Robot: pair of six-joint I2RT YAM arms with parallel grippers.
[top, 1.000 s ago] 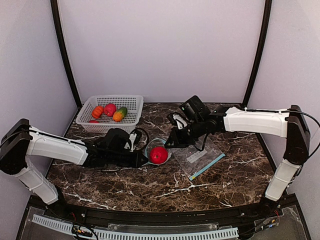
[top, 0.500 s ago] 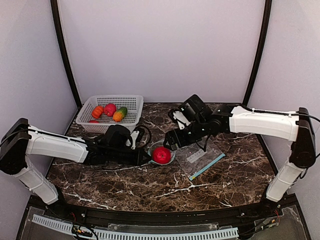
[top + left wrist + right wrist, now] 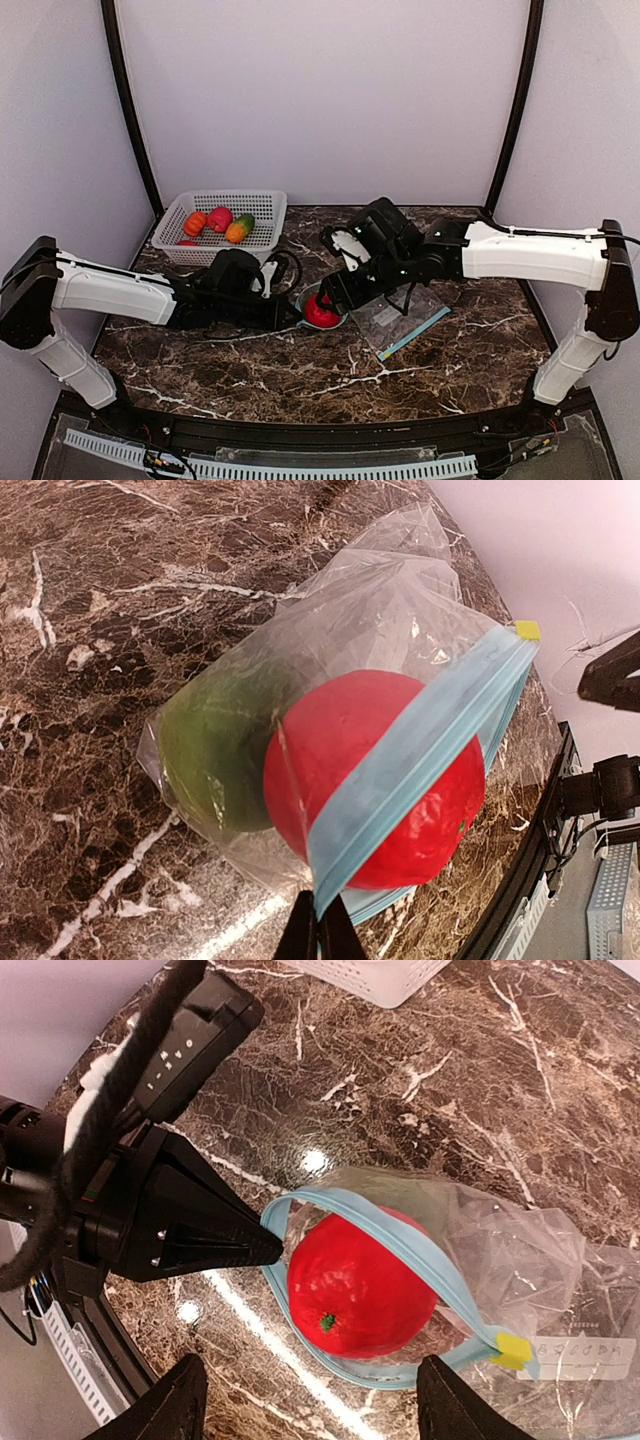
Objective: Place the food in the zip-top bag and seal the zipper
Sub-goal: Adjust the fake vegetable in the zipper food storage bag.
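Zip-top bag [image 3: 400,610] is lying around the middle of the counter [image 3: 300,370], mouth gaping toward the near edge, and it is being loaded. The left gripper [image 3: 320,932] is pressing its jaws together on the blue zipper strip [image 3: 400,1235], pinching one lip. That is probably to keep the mouth from collapsing while fruit goes in.

A red fruit [image 3: 360,1285] is sitting right in the opening, ringed by the strip, and a green fruit [image 3: 215,750] is resting deeper inside, touching it. That is two pieces of food bagged. The red one is bulging across the zipper line, so it likely needs nudging deeper before any sealing.

The right gripper [image 3: 322,1400] is hanging just above the mouth with its jaws spread and nothing between them. It is well placed to push the fruit down or to head for the basket.

The white basket [image 3: 230,197] is waiting in the far left corner. An orange fruit [image 3: 195,223], a second red fruit [image 3: 220,218] and a green-and-orange fruit [image 3: 240,229] are showing clearly, three in all. A fourth reddish piece is peeking at the basket's near wall, too hidden to call.

One yellow slider tab [image 3: 513,1348] is sitting at the strip's end, so the seal is not yet made. A flat clear sheet with a blue strip of its own [image 3: 415,333] is lying toward the right edge; I cannot tell whether that is a second bag.
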